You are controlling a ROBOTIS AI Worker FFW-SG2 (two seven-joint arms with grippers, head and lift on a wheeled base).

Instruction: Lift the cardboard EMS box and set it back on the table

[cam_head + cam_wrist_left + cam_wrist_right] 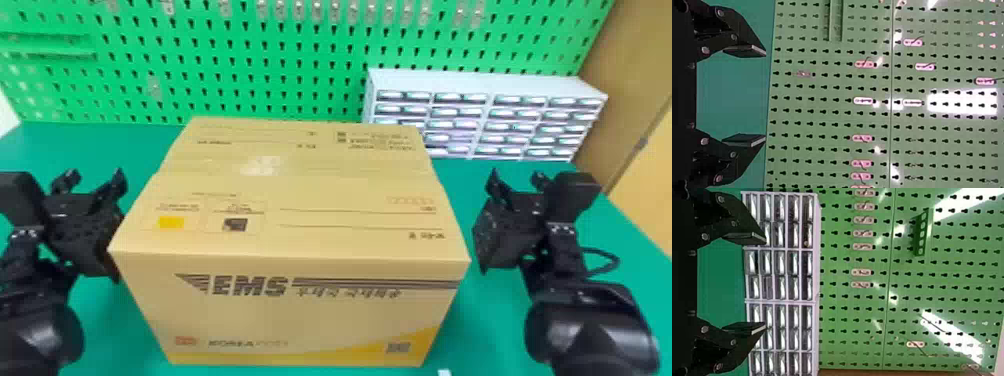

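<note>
Listener: What do your fingers hold?

Operator: Nothing. My left gripper [766,96] and right gripper [766,283] each have two flat black fingers spread wide apart.

Listener: And beyond them?

Operator: The closed cardboard EMS box [300,190] sits between the two pairs of fingers, upright on the green table [480,325]. Past it stand a drawer cabinet [485,82] and a green pegboard [280,62].

Listener: Why that arrangement?

Operator: I judge that I have a gripper on either side so both can press inward; the box looks too wide for one pair of fingers. Whether the left one touches it, I can't tell.

Listener: Do your views differ?

Operator: The head view gives me the box's lettered front and top. The right wrist view adds a small green rack [920,233] with round holes, out beyond those fingertips.
</note>
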